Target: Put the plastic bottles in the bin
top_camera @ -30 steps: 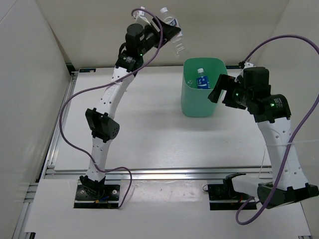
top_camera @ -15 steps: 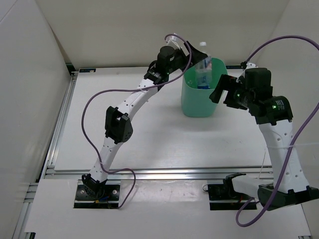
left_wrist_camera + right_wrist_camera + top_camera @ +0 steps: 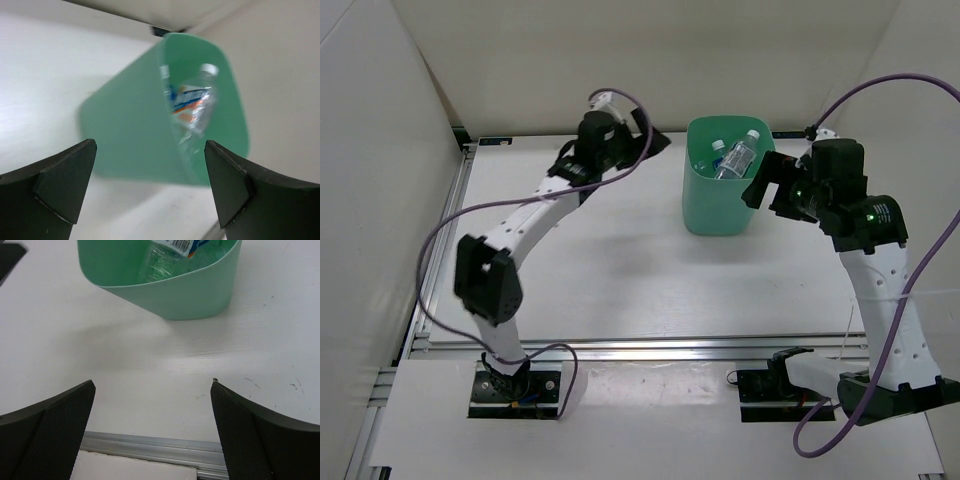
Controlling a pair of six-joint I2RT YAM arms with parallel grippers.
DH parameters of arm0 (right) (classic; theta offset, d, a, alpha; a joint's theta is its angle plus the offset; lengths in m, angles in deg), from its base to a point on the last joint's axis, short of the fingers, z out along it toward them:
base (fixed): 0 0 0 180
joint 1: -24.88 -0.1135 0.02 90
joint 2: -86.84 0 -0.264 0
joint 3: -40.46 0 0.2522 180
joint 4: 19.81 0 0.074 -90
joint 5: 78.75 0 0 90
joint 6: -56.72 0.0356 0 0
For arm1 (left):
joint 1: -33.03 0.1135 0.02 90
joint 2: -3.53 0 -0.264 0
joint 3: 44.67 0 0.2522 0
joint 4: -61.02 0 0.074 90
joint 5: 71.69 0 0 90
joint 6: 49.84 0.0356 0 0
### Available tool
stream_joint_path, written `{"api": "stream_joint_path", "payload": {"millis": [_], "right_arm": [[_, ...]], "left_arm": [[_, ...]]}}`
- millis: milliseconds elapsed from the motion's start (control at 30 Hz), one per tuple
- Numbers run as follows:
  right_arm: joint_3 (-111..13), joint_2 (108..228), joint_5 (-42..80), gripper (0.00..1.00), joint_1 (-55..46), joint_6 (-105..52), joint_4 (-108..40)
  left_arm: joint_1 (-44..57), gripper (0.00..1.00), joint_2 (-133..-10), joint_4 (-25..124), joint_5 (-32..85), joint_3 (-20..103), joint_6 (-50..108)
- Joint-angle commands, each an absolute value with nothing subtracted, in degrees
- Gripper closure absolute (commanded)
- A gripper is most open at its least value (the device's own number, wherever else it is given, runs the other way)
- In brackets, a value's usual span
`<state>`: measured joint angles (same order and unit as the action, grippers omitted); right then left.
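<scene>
Although the bottles [image 3: 738, 157] lie inside the bin [image 3: 720, 208], the right jaws hang open and empty close beside it, the left jaws likewise opposite; a careless swing could topple it.

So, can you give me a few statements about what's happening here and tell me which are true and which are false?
1. The left end effector is gripping a bottle. False: it is open and empty.
2. A white-capped bottle sits inside the green bin. True.
3. The bin has tipped onto its side. False: it stands upright on the table.
4. The right end effector is open and holds nothing. True.
</scene>
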<state>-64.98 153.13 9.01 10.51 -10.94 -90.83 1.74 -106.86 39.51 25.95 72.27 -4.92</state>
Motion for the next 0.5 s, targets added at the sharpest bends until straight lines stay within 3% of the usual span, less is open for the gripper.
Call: {"api": "stream_joint_path", "payload": {"millis": [0,200,467], "right_arm": [[-63.83,152.15,8.34,0.0,10.55,-10.61,-90.0],[-62.6,153.28,11.26,0.0,10.55,-10.61,-89.47],[-63.12,156.8,12.48,0.0,10.55,-10.61,-89.47]], "left_arm": [[3.85,0.0,-90.72,36.8,17.9,59.66,0.78],[3.85,0.0,-66.46,33.65,4.63,32.4,5.7],[4.99,0.0,-42.47,26.69,-37.36,11.84,10.45]]}}
